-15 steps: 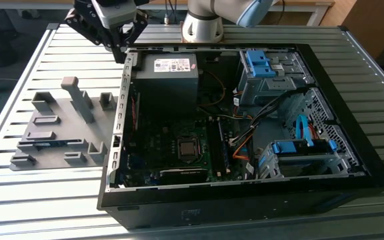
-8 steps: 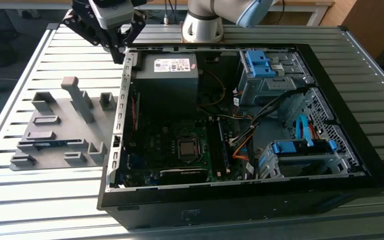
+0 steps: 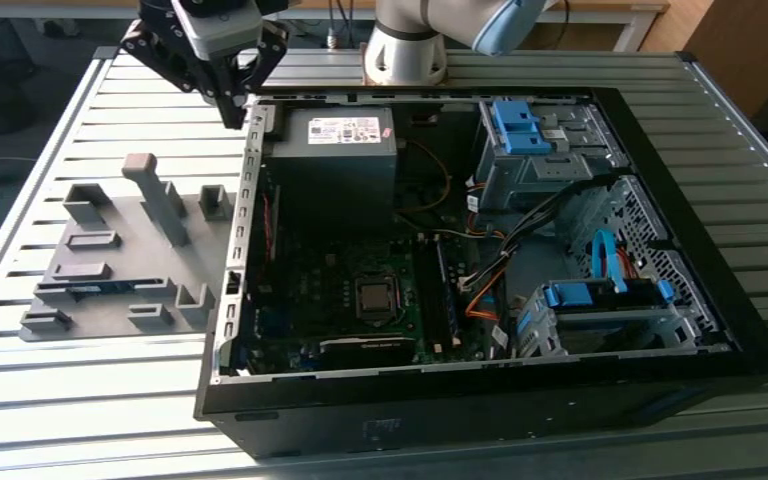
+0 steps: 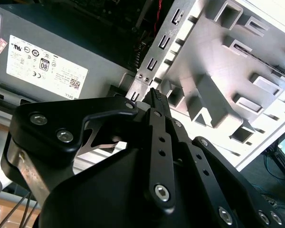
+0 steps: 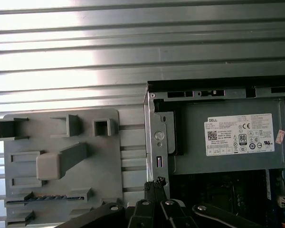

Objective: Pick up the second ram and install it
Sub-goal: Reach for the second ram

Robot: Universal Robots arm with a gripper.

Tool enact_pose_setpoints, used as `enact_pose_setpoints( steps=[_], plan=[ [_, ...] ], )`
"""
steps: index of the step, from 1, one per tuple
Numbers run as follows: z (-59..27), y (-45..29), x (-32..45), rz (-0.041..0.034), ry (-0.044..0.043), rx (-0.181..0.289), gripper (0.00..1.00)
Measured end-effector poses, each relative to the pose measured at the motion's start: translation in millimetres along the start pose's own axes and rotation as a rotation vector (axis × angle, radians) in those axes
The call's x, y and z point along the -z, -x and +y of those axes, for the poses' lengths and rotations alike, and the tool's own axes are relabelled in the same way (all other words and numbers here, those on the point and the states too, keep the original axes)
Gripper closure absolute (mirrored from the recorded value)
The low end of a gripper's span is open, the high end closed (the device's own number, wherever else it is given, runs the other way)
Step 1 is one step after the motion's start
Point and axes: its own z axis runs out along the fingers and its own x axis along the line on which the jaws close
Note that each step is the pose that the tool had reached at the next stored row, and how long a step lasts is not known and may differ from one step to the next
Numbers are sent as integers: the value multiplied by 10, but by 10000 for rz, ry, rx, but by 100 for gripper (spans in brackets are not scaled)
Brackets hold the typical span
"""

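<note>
Gripper (image 3: 233, 108) has its fingers pinched together on nothing. In the exterior view it hangs right at the 11 o'clock corner of the one case (image 3: 491, 412), tight beside the metal edge by the power supply (image 3: 341, 150). One ram stick (image 3: 91, 289) lies slotted in the single grey fixture (image 3: 137, 235) at the case's 9 o'clock, with open table (image 3: 91, 400) around it.

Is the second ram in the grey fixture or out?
In: the second ram lies in a slot of the grey fixture.
</note>
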Motion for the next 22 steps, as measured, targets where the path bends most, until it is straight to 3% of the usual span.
enact_pose_setpoints(
  steps=[22],
  plan=[
    [-10,-124,-21,6,0,0,89]
  ],
)
